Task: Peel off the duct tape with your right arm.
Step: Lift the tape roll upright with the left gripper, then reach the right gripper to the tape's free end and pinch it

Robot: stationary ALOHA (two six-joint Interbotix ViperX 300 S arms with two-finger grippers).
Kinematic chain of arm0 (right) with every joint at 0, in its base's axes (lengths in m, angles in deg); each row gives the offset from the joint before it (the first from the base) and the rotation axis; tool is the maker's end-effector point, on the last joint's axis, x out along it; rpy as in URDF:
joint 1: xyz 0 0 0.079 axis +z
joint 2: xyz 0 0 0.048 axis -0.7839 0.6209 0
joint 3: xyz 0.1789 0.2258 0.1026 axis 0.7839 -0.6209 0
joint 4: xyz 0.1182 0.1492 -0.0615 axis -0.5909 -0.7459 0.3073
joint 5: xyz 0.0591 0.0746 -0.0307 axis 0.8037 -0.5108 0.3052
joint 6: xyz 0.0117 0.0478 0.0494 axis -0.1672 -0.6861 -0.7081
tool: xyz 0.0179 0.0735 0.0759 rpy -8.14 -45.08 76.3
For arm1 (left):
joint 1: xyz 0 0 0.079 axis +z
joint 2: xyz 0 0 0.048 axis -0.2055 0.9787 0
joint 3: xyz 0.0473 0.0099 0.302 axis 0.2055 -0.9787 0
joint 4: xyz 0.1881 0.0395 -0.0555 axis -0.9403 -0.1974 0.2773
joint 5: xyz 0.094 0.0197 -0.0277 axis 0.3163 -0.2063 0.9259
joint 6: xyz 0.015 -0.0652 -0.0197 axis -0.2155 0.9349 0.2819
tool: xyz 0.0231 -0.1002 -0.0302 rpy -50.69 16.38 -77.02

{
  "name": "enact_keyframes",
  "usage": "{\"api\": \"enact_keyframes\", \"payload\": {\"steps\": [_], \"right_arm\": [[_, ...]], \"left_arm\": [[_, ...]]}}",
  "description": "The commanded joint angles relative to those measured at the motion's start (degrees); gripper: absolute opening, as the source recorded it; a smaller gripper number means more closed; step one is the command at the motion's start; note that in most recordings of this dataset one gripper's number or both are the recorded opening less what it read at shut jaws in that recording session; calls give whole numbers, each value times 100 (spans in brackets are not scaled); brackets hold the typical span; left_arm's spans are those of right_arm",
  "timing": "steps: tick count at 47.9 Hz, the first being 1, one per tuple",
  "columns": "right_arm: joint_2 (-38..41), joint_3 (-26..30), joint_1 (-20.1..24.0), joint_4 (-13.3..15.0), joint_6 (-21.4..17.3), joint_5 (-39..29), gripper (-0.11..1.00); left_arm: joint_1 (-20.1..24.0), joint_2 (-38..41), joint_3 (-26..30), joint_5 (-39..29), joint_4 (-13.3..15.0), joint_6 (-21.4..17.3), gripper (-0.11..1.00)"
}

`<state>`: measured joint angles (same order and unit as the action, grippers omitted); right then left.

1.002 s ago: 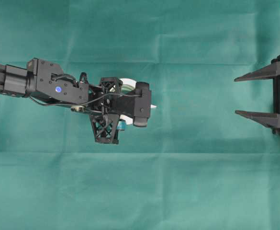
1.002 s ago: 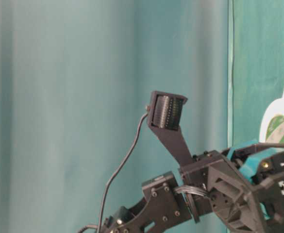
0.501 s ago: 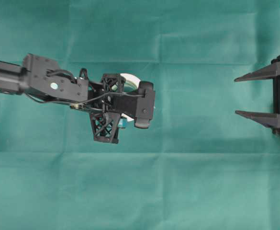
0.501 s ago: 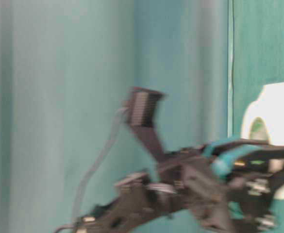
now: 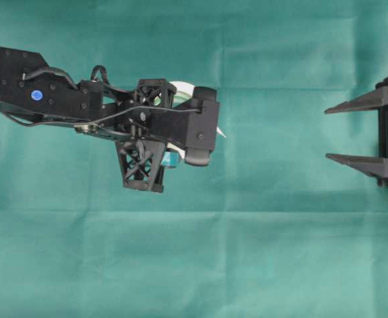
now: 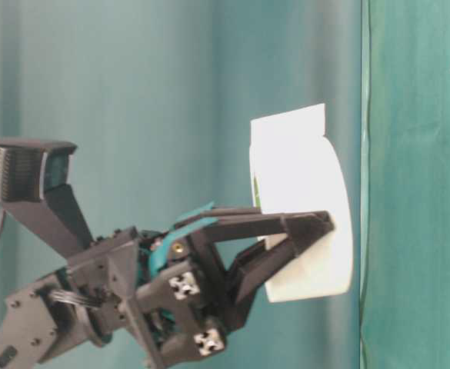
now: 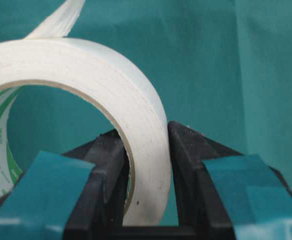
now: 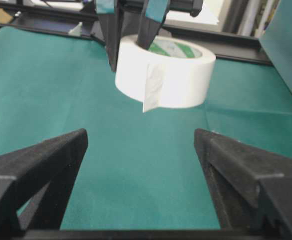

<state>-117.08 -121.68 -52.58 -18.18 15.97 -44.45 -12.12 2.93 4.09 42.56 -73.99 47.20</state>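
Observation:
The duct tape (image 8: 178,80) is a wide white roll with green print inside its core, held above the green cloth. A loose white strip end (image 8: 150,94) hangs off the side that faces the right arm. My left gripper (image 7: 143,136), with teal-taped fingers, is shut on the roll's wall (image 7: 136,105), one finger inside the core and one outside. In the table-level view the tape (image 6: 305,192) stands on edge in the left gripper (image 6: 315,234). From overhead the tape (image 5: 180,87) is mostly hidden under the left wrist. My right gripper (image 5: 327,132) stands open and empty far to the right, pointing at the roll.
Green cloth (image 5: 247,265) covers the table, with a fold line across the front. A green curtain (image 6: 94,92) hangs behind. A black frame rail (image 8: 235,42) runs along the far edge in the right wrist view. Cloth alone lies between the right gripper (image 8: 141,134) and the roll.
The left arm has risen and swung with the roll, which now sits higher and further left in the table-level view. The right gripper has not moved.

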Motion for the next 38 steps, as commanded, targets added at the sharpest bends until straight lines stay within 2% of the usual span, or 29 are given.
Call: {"api": "enact_keyframes", "payload": {"steps": [1,10,20,38], "right_arm": [[44,70,0,0,-9,62,83],[53,79,0,0,-26,62,83],[246,141,0,0,-211,158,83],[1529,633,-18,0,-202,861,82]], "left_arm": [[0,-141,281,-123,-26,-9,20],[0,-105,308,-141,-26,-18,21],[26,-97,308,-141,-26,-18,20],[53,-97,299,-105,-26,-9,20]]}}
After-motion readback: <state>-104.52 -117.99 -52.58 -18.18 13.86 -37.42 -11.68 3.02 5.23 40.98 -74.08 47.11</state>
